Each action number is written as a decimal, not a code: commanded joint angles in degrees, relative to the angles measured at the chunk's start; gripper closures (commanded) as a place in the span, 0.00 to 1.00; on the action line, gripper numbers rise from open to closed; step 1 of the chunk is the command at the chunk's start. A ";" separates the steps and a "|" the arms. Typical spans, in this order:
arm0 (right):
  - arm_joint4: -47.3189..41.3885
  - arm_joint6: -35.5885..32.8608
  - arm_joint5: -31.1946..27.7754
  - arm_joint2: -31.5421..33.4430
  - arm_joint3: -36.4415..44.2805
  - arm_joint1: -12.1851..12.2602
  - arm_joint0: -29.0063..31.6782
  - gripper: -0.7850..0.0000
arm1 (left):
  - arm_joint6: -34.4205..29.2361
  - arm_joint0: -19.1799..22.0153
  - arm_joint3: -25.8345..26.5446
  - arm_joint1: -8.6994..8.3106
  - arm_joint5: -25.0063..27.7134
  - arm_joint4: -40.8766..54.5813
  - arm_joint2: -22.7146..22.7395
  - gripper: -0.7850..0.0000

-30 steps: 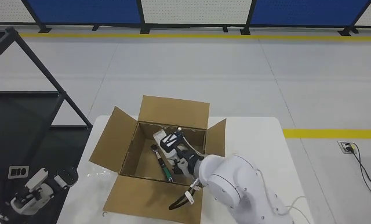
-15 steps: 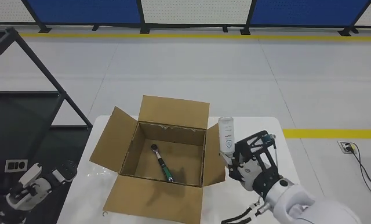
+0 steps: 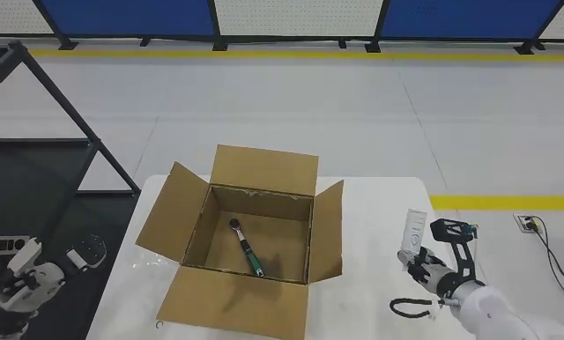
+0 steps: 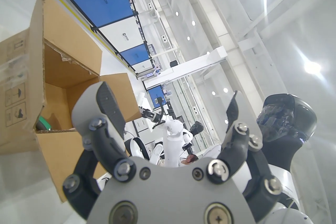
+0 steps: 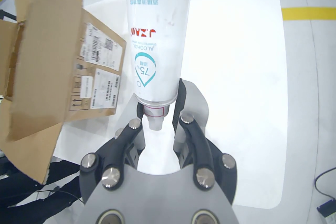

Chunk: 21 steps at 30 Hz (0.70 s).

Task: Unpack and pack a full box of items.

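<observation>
Gripping the bottle (image 5: 157,25), the right claw (image 5: 157,104) is hanging above the tabletop (image 3: 370,252); the left claw (image 4: 170,93) is gaping wide. A wrench (image 3: 246,246) is lying in the box (image 3: 264,168), awaiting unpacking.

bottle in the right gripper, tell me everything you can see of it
The clear plastic bottle is a cylinder wrapped in a white label with a teal drop mark and red print. The right gripper is shut on its narrow white neck, base pointing away. It hangs over the white table, beside the cardboard box, apart from it.
</observation>
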<state>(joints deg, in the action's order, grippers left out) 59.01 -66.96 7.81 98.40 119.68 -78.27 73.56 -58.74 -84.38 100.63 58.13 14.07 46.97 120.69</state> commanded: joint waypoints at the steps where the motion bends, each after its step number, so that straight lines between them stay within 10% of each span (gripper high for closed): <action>1: 1.44 0.12 0.69 -0.91 -6.15 0.13 -2.30 1.00 | 0.13 -0.07 0.07 -0.01 -0.30 0.07 -0.09 0.00; 21: 7.82 -3.64 1.68 -4.64 -20.00 0.75 -9.20 1.00 | 2.21 -2.44 1.90 0.26 -0.10 0.22 -0.15 0.00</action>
<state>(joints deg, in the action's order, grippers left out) 65.34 -69.06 8.81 93.99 102.36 -77.64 66.20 -56.91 -86.63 102.56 58.36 13.99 47.08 120.44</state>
